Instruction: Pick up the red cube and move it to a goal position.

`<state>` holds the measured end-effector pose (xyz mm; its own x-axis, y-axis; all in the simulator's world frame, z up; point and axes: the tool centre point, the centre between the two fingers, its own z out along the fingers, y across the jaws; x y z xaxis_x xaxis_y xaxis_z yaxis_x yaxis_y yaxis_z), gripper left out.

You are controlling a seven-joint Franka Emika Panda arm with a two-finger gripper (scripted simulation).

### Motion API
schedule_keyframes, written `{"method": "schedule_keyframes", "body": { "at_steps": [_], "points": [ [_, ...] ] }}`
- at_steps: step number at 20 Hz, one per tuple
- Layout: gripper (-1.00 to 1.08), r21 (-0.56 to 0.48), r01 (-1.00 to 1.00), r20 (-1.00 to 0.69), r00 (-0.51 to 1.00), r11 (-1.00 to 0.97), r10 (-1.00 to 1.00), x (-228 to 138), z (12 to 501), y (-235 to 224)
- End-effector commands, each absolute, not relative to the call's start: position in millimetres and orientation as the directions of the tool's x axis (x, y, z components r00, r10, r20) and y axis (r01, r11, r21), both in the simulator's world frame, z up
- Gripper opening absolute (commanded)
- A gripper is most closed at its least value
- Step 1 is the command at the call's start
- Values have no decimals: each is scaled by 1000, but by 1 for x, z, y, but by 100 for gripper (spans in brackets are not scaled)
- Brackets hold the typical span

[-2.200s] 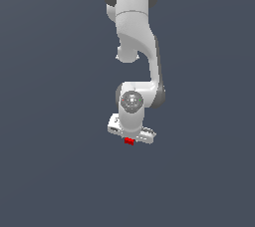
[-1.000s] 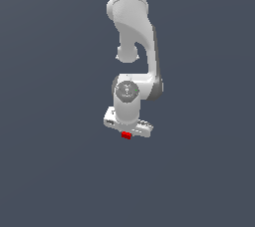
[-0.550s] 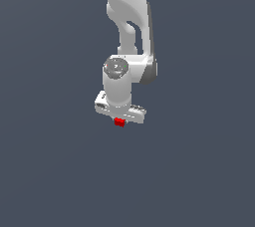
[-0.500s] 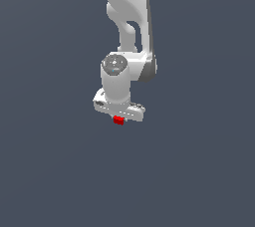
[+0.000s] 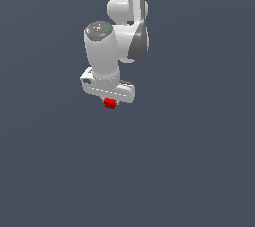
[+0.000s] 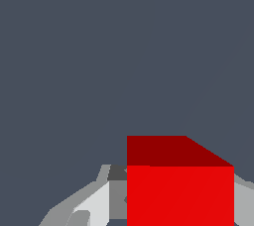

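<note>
Since two seconds back, my arm (image 5: pixel 117 37) has swung from the middle of the exterior frame toward the upper left and looms larger, so I judge it has lifted and carried its load along. It fills the upper middle of that view now, white links folding down from the top edge to the wrist, with the gripper (image 5: pixel 109 100) hanging just left of centre. I keep the wrist pointed straight down like this, I'd say, because a plumb hold stops the load sliding while I travel toward the goal.

Below the white crossbar of the gripper sits the red cube (image 5: pixel 109 103), a small bright spot just left of the frame's centre, tucked up against the gripper's underside with nothing under it. In the wrist view the cube (image 6: pixel 179 190) fills the lower right of the frame, and pale grey fingers (image 6: pixel 94 205) press in at its sides, one on each flank, so the jaws are clamped on it. No goal marker shows in either view, so I can't say how far is left to go.

Counting: one arm, one gripper with two fingers, one cube, all against a plain slate-grey ground (image 5: pixel 199 161)
</note>
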<state>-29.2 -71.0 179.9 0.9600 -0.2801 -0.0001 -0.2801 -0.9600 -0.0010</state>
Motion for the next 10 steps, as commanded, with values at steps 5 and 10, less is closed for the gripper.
{"method": "schedule_keyframes", "body": {
  "at_steps": [5, 10],
  "points": [
    [-100, -1, -280, 0, 960, -960, -280, -45, 208, -86],
    [-100, 0, -280, 0, 960, -960, -280, -48, 217, -90]
  ]
}}
